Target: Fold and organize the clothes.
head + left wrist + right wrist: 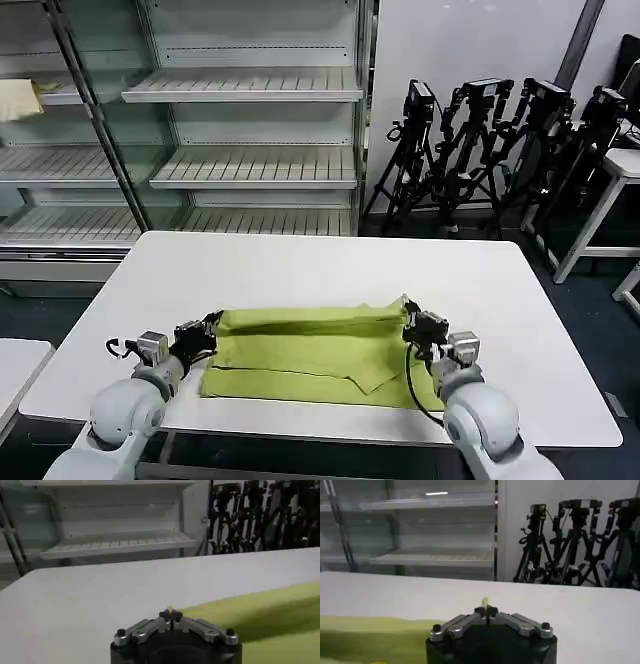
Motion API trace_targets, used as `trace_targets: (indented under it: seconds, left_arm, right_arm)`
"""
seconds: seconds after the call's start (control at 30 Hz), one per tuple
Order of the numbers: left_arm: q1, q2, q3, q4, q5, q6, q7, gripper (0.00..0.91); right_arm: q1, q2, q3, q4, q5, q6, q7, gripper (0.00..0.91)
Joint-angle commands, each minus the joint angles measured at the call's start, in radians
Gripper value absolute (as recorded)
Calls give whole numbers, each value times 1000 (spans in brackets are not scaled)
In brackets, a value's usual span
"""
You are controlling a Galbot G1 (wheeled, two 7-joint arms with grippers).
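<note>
The lime yellow-green shirt (310, 352) lies folded into a wide band on the white table (300, 270), near its front edge. My left gripper (212, 326) is shut on the shirt's far left corner; a sliver of green fabric shows between its closed tips (169, 613), and the cloth (260, 615) stretches away beside it. My right gripper (409, 318) is shut on the far right corner, with a small green tip pinched between its fingertips (485, 607); the rest of the shirt (370, 637) spreads off to one side. Both held corners sit slightly raised above the table.
Empty metal shelving (250, 130) stands behind the table. Black camera tripods (490, 140) cluster at the back right, next to another white table (625, 165). The far half of my table is bare white surface.
</note>
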Motion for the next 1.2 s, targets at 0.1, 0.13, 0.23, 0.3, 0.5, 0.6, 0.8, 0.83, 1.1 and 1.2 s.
trace_targets:
  seconds: [0.1, 0.13, 0.23, 0.3, 0.5, 0.6, 0.8, 0.83, 1.1, 1.2]
  left_arm:
    - [63, -1, -11, -56, 5, -16, -2, 20]
    - [68, -1, -10, -62, 8, -16, -3, 20]
    - [86, -2, -10, -76, 14, -19, -3, 20]
    - [95, -3, -13, -83, 15, -19, -3, 20]
    - [117, -12, -16, -101, 36, -17, -9, 20]
    - [111, -12, -20, -96, 37, -16, -11, 20]
    - [107, -14, -19, -84, 43, -14, -13, 20]
    - [106, -14, -19, -83, 43, -14, -13, 20]
    - [90, -16, -12, -64, 48, -8, -14, 20]
    - [89, -18, -9, -57, 55, -1, -14, 20]
  right_arm:
    - [-128, -12, 24, 109, -54, -5, 8, 0]
    - [-136, -10, 23, 118, -55, -6, 8, 0]
    - [-150, -4, 21, 135, -56, -8, 8, 0]
    - [-154, -2, 20, 144, -56, -10, 9, 0]
    - [-148, 1, 7, 119, -70, -7, 8, 0]
    - [-140, 4, 1, 106, -72, -5, 7, 0]
    - [-139, 5, 0, 97, -79, -6, 7, 0]
    - [-140, 5, 0, 97, -79, -6, 8, 0]
    - [-152, 4, 2, 90, -80, -10, 8, 0]
    - [-151, 5, 2, 83, -81, -10, 6, 0]
